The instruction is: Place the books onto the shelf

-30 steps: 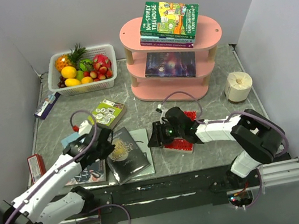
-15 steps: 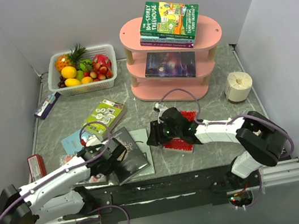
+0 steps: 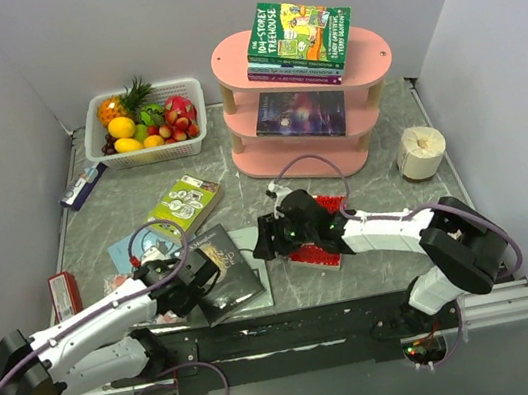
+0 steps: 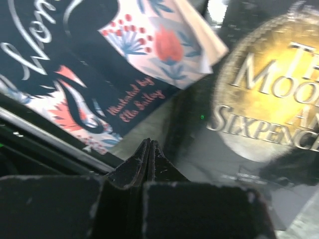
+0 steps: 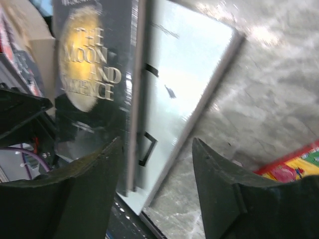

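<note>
Left claw (image 3: 189,284): shut. The wrist view shows its fingertips (image 4: 144,155) pressed flat together with nothing seen between them. Over the last second it has swung from mid-table toward the near edge, closing as it went. It now sits low at the seam between the flowered book (image 4: 75,69) and the black book (image 3: 221,267), just beside the black cover's edge.

Right claw (image 3: 264,243): open and holding nothing. Its jaws stand wider than a second ago and it has edged a little left. Its fingers (image 5: 84,191) straddle the edge of the pale book (image 5: 184,74) that lies under the black one.

Table (image 3: 401,225): grey marble top, with loose books on it.

Shelf (image 3: 232,69): pink, on the far side, well apart from both claws. The top tier carries a stack headed by the Treehouse book (image 3: 300,34). The middle tier holds the galaxy book (image 3: 299,114). Both unchanged.

Loose books: black, pale and flowered at the near edge. The green book (image 3: 183,199) and the light blue book (image 3: 134,248) lie farther up. The red book (image 3: 326,253) lies under the right forearm.

Reading: the closed left fingers likely serve as a wedge or stop against the black book while the right claw opens to take an edge. A pickup looks about to begin. Several books remain to be shelved.
</note>
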`<state>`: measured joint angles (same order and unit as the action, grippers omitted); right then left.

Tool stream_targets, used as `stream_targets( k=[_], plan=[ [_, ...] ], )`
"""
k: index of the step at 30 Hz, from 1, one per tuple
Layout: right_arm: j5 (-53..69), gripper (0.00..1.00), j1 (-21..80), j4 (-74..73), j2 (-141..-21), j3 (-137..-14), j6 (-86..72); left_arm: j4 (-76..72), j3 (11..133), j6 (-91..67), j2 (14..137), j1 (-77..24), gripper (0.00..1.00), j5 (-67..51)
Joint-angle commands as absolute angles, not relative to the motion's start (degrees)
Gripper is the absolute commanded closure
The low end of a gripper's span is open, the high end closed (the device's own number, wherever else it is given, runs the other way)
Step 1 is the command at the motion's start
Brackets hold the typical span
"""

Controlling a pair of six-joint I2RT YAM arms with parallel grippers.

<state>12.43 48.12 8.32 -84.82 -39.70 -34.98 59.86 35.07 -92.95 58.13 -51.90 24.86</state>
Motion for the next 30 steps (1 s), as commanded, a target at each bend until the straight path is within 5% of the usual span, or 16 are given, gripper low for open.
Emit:
stream_targets(
  k=[1,15,30],
  plan=[
    [13.35,0.32,48.52,9.49,-86.04,-44.64,-33.66,60.83,36.48,-93.7,61.25,-52.21,0.99,25.32],
    [23.2,0.31,48.6,10.36,-95.71,-47.73,-35.33,48.7,34.45,-88.6,68.46,-52.12,0.98,23.38],
    [24.97,0.31,48.6,10.99,-92.2,-38.25,-35.6,33.93,36.73,-79.19,81.02,-52.21,0.99,20.66]
  ],
)
